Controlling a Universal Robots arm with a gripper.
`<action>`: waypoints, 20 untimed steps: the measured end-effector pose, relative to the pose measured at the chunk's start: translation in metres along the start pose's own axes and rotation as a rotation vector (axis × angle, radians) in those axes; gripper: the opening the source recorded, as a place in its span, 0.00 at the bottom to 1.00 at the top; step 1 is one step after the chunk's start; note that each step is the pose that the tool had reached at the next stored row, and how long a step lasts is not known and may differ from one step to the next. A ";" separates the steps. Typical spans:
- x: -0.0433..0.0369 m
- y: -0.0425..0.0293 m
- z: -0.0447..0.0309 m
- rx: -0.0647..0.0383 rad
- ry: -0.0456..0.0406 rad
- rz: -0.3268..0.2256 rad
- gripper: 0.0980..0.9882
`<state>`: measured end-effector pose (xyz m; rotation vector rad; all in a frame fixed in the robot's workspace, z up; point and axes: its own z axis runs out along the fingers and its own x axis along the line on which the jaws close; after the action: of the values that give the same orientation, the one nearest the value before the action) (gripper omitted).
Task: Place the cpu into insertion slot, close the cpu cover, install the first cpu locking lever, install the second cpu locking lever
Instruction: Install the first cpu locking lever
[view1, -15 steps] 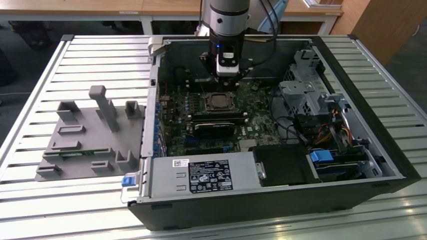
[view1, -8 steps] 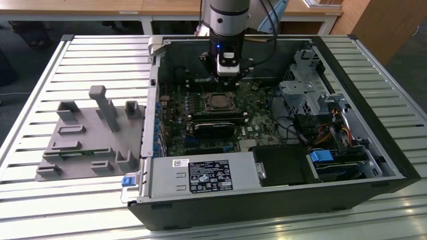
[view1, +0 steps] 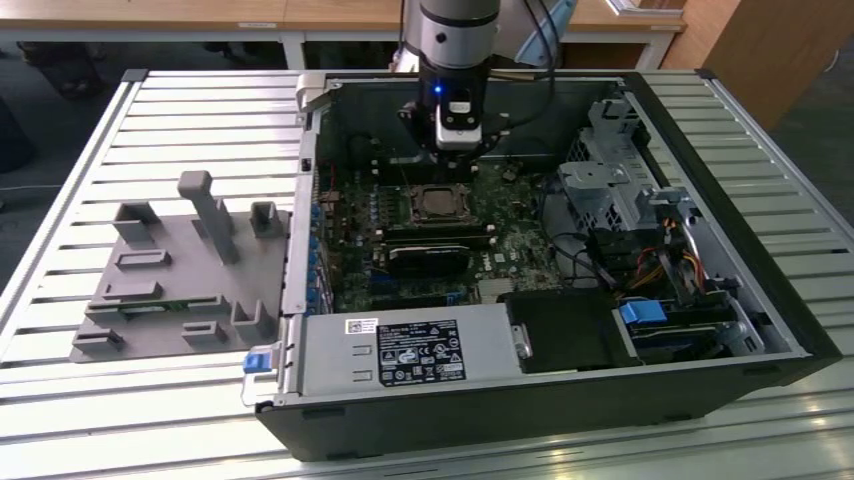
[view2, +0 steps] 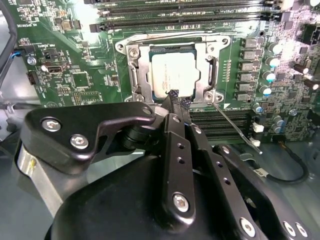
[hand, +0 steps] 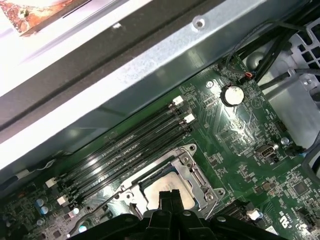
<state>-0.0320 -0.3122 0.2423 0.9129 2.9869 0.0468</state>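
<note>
We see the gripper (view2: 176, 99), fingers pressed together, tips right at the closed cpu cover (view2: 135, 80) edge, cpu (view2: 172, 72) sitting in its window.

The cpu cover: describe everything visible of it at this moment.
The cpu cover is a thin square frame of silvery metal with an open window. It lies flat and shut on the socket of the green motherboard, and the cpu shows through the window. Screws sit by its corners. A thin wire lever sticks out free beside one corner. The shut gripper hangs at one edge; whether it touches the cover is unclear.
</note>
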 end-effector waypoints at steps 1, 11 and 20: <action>0.0000 0.0000 -0.0006 0.000 0.0001 -0.003 0.03; -0.0001 0.0002 -0.0065 0.000 0.0007 -0.023 0.03; -0.0001 0.0003 -0.0072 -0.001 0.0038 -0.112 0.03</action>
<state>-0.0319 -0.3122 0.2495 0.7453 3.0349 0.0482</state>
